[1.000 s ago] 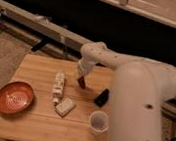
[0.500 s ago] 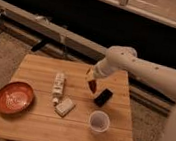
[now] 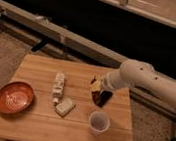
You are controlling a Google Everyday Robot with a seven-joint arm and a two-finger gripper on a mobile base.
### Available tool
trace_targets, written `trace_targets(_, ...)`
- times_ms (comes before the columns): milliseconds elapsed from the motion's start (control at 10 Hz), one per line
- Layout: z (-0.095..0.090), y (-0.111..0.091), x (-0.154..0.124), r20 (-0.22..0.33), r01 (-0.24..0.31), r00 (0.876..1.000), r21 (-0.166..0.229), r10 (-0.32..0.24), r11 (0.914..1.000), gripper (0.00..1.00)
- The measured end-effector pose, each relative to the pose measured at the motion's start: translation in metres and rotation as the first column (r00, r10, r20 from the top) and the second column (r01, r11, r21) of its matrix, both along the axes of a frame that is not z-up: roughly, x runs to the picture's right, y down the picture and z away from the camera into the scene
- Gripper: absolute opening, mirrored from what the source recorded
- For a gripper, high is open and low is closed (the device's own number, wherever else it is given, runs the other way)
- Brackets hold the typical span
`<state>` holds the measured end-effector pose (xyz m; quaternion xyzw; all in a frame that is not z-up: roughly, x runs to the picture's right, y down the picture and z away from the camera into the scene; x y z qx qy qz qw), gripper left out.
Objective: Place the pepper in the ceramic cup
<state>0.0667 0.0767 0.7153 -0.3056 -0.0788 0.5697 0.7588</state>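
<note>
My gripper [image 3: 95, 84] hangs over the right half of the wooden table [image 3: 31, 126], at the end of the white arm [image 3: 141, 79] that reaches in from the right. It is shut on the pepper [image 3: 93, 88], a small dark red pod showing at its tip, held well above the tabletop. The ceramic cup [image 3: 98, 122], small, pale and round, stands upright near the table's front right, a short way in front of and slightly right of the gripper. The cup looks empty.
A flat dark object [image 3: 104, 99] lies on the table right beside the gripper. A white bottle [image 3: 58, 85] lies at the table's middle with a pale block [image 3: 65, 107] in front of it. An orange patterned bowl [image 3: 13, 97] sits at the left.
The arm has swung to the right, and the gripper with the pepper has moved from beside the white bottle toward the dark object and the cup. The other objects have not moved.
</note>
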Motion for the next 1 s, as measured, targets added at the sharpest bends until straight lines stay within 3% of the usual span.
trace_targets(500, -0.01, 0.043, 0.019, -0.025, -0.094, 0.995, -0.052, 0.093, 0.9942, 0.02)
trace_targets(600, -0.009, 0.05, 0.023, -0.035, -0.112, 0.993, -0.056, 0.11, 0.9922, 0.08)
trace_targets(1000, -0.005, 0.068, 0.042, -0.071, -0.191, 0.98, -0.057, 0.187, 0.9799, 0.48)
